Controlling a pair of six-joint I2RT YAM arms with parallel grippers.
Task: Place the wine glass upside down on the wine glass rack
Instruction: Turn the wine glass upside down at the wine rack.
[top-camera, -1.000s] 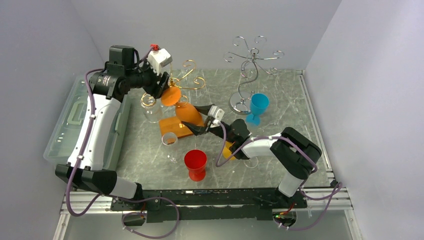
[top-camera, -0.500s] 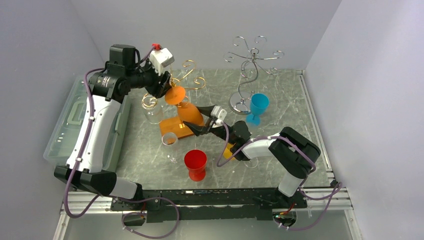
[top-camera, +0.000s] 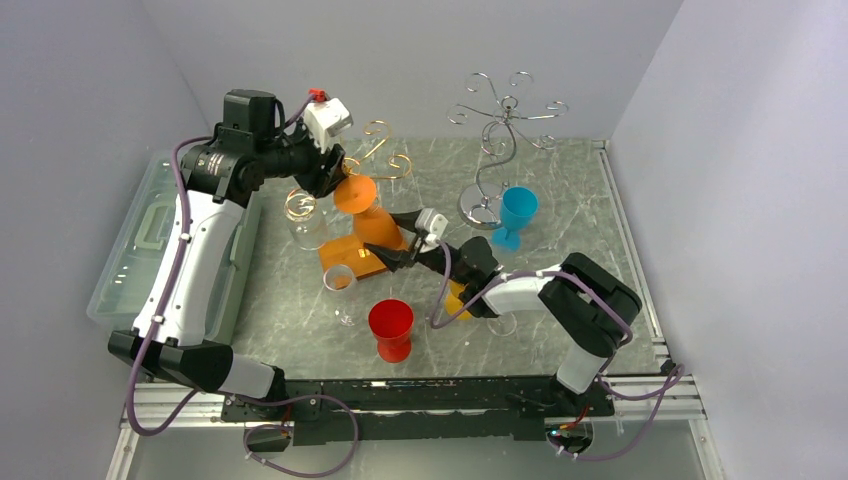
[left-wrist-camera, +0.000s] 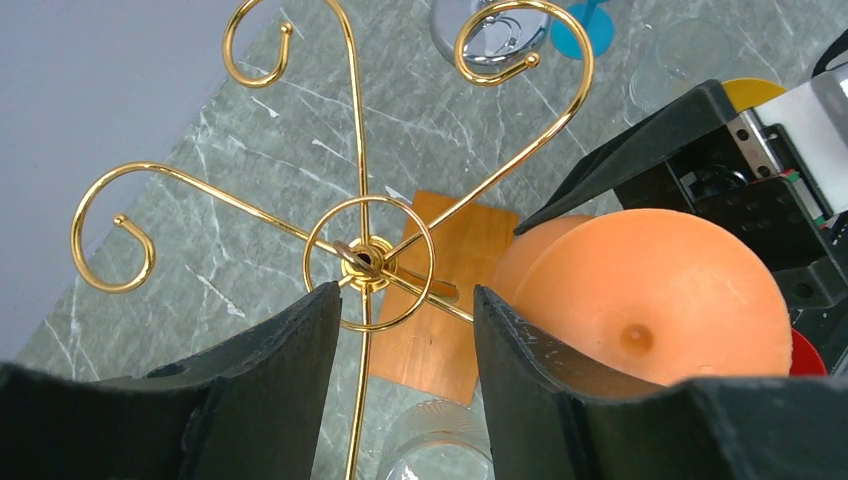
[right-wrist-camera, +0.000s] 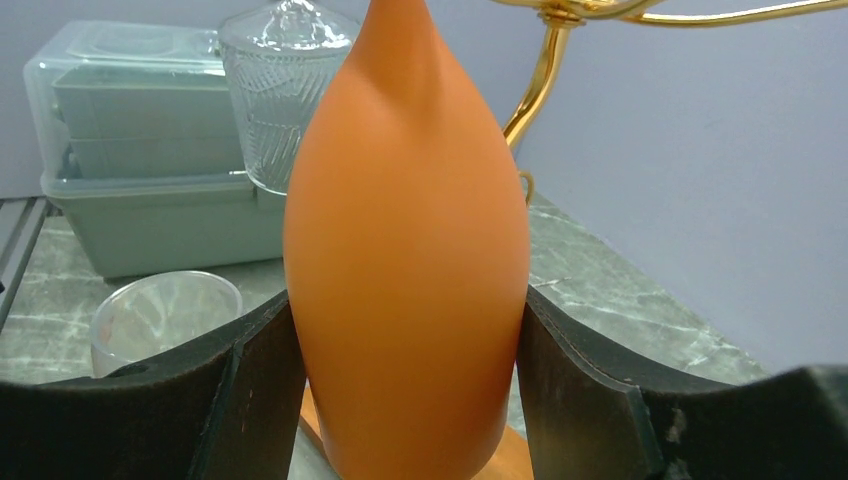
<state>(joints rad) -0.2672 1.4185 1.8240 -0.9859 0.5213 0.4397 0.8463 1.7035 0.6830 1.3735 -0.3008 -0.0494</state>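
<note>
The orange wine glass (top-camera: 372, 225) hangs upside down, foot (left-wrist-camera: 650, 295) uppermost, beside the gold rack (top-camera: 385, 163). My right gripper (top-camera: 393, 240) is shut on its bowl (right-wrist-camera: 405, 250), a finger pressed on each side. My left gripper (top-camera: 331, 181) hovers over the rack's hub (left-wrist-camera: 365, 262), open, with nothing between its fingers. The glass's foot lies just outside its right finger (left-wrist-camera: 540, 360). The rack's wooden base (top-camera: 347, 256) sits under the glass. I cannot tell whether the foot touches a rack arm.
A ribbed clear glass (top-camera: 303, 222) hangs on the gold rack's left curl. A clear glass (top-camera: 340, 285) and a red glass (top-camera: 391, 325) stand nearer. Silver rack (top-camera: 505, 120) and blue glass (top-camera: 517, 212) are back right. A plastic bin (top-camera: 140, 250) lines the left edge.
The orange glass's foot has shifted slightly right and the glass stands more upright. My left gripper followed rightward and its jaws narrowed a little. The right grip is unchanged.
</note>
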